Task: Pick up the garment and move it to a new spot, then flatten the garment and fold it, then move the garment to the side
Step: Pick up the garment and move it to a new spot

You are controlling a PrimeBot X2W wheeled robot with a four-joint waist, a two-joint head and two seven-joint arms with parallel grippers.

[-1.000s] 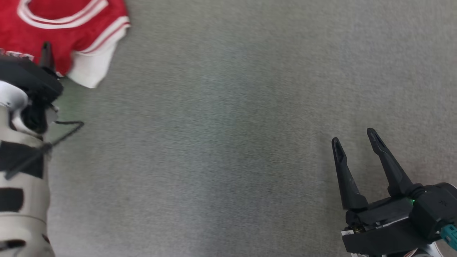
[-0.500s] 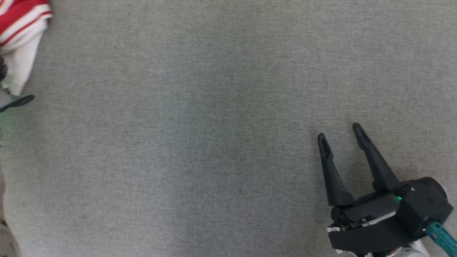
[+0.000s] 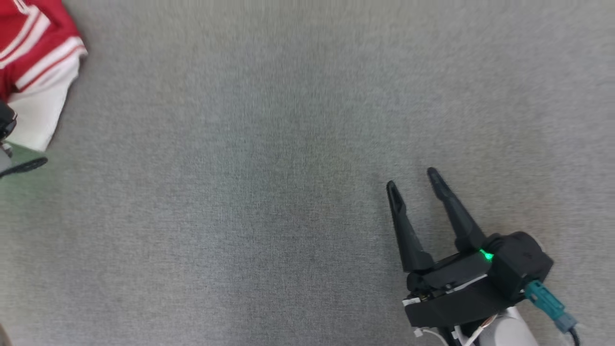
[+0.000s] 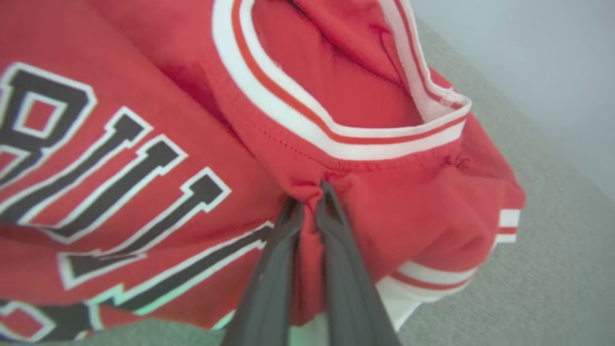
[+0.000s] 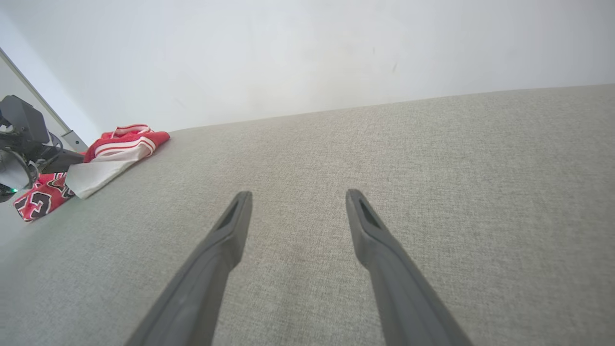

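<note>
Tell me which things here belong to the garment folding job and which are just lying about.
Part of the job:
- red jersey with black lettering
- left gripper, pinching the jersey just below the collar trim
- right gripper, open above bare surface

Just there:
- grey fabric surface
- white wall

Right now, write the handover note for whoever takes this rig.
Left gripper: jaws shut on a pinch of the red jersey just below its collar.
Right gripper: open, empty, over bare grey surface.
Jersey: bunched at the surface's far left.
Done: grasp made.
To do: lift and move it, flatten, fold, set aside.
</note>
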